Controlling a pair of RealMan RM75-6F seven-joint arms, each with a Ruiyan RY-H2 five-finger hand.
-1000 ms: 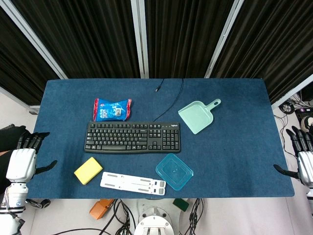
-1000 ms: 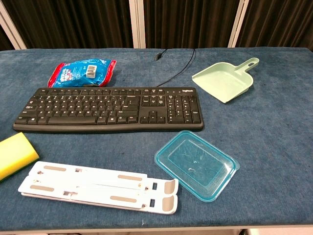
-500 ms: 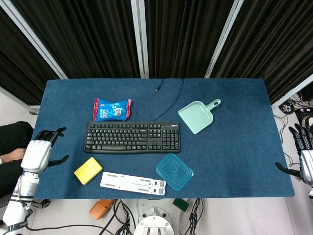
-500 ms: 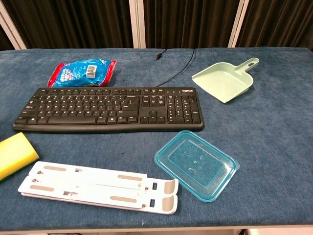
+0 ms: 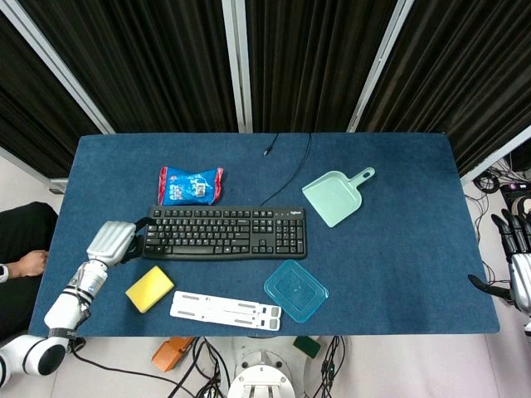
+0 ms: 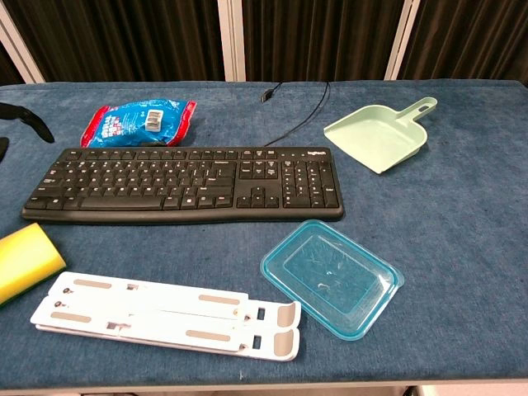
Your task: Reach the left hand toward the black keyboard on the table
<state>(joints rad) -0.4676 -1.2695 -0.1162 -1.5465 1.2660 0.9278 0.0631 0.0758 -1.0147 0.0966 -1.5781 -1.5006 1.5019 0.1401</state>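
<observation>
The black keyboard [image 5: 224, 233] lies across the middle of the blue table, its cable running to the back edge. My left hand [image 5: 112, 240] hovers just off the keyboard's left end, its silver back up and its dark fingers apart, holding nothing. In the chest view only two of its dark fingers [image 6: 23, 117] show at the left edge, up and left of the keyboard [image 6: 186, 183]. I cannot tell whether the hand touches the keyboard. My right hand [image 5: 518, 265] hangs beyond the table's right edge, fingers spread and empty.
A blue snack bag [image 5: 191, 185] lies behind the keyboard's left half. A yellow sponge [image 5: 149, 288] sits just in front of my left hand. A white folding stand [image 5: 226, 310], a blue clear lid [image 5: 296, 290] and a mint dustpan [image 5: 334, 196] lie nearby.
My left hand has swung in from beyond the table's left edge, rightward over the table to the keyboard's left end. The right hand has barely moved.
</observation>
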